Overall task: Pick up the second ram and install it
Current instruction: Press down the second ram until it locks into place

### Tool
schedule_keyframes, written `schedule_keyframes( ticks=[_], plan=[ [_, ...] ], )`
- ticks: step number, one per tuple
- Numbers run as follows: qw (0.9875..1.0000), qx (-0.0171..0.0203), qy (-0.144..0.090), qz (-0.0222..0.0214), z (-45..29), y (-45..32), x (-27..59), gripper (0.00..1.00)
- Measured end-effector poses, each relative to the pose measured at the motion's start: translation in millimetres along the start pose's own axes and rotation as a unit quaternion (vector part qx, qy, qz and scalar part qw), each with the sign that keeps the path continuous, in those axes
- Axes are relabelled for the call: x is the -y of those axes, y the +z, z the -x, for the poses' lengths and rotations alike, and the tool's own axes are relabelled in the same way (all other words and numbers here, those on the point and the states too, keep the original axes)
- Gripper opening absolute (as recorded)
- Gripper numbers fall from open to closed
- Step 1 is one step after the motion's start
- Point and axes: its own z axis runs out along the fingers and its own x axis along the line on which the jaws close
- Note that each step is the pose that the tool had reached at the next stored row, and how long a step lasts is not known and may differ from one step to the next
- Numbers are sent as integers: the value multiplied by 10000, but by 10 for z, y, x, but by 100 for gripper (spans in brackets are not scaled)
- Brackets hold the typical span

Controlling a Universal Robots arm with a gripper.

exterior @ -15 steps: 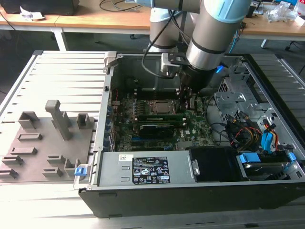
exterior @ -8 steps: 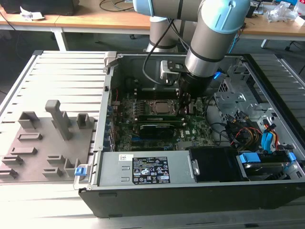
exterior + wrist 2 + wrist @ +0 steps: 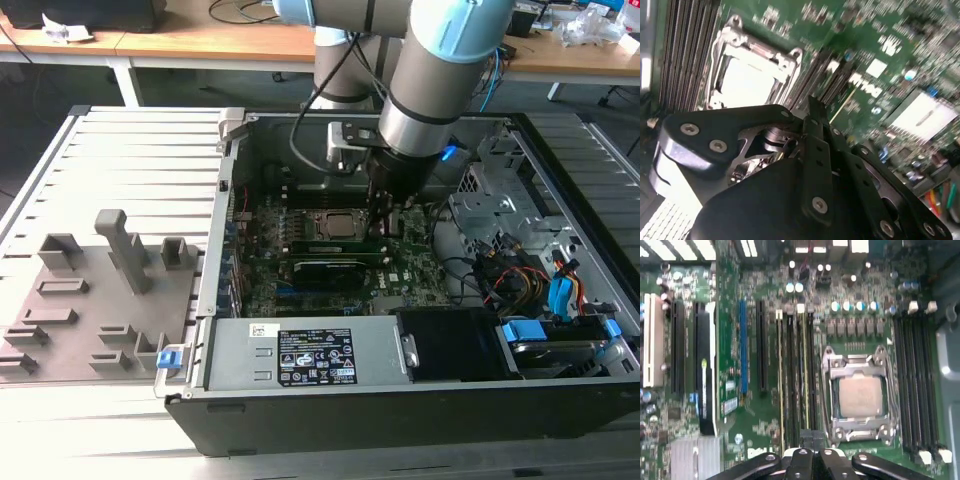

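Light: even, bright overhead room lighting.
Glare: CPU socket [image 3: 860, 396] lid shines pale.
Blur: motherboard [image 3: 880, 45] smeared, soft throughout.

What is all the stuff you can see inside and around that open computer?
Computer case: one, black and grey, lying open on the metal table.
Motherboard: one, green, on the case floor.
CPU socket: one, silver, on the motherboard, memory slots on both sides.
Ram sticks: two seen clearly, green, seated in slots beside the socket, under the pincer.
Blue slot: one, on the motherboard.
Cables: a bundle, red, yellow, orange, blue, at the exterior view's right.
Grey holder tray: one, on the exterior view's left.
Wooden desks: behind.
Robot arm: one, silver and light blue.
Pincer: one, black, low over the memory slots.
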Motion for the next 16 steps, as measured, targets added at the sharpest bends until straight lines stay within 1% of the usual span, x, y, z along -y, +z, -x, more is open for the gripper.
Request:
schedule_keyframes(
  ticks=[2,3,4,6,7,10,12,13,15,16],
  plan=[
    [10000,0,0,-13,-13,25,-213,11],
    [10000,-1,-1,-13,-17,36,-281,11],
    [10000,0,-1,-16,-24,52,-406,11],
    [10000,-1,-1,-23,-33,73,-592,11],
    [10000,0,-1,-32,-39,91,-698,11],
    [10000,1,-1,-32,-45,132,-765,11],
    [10000,5,-2,-31,-46,150,-765,11],
    [10000,16,-3,-31,-46,157,-764,11],
    [10000,41,-5,-35,-42,130,-750,11],
    [10000,42,-5,-32,-39,119,-710,11]
  ],
)
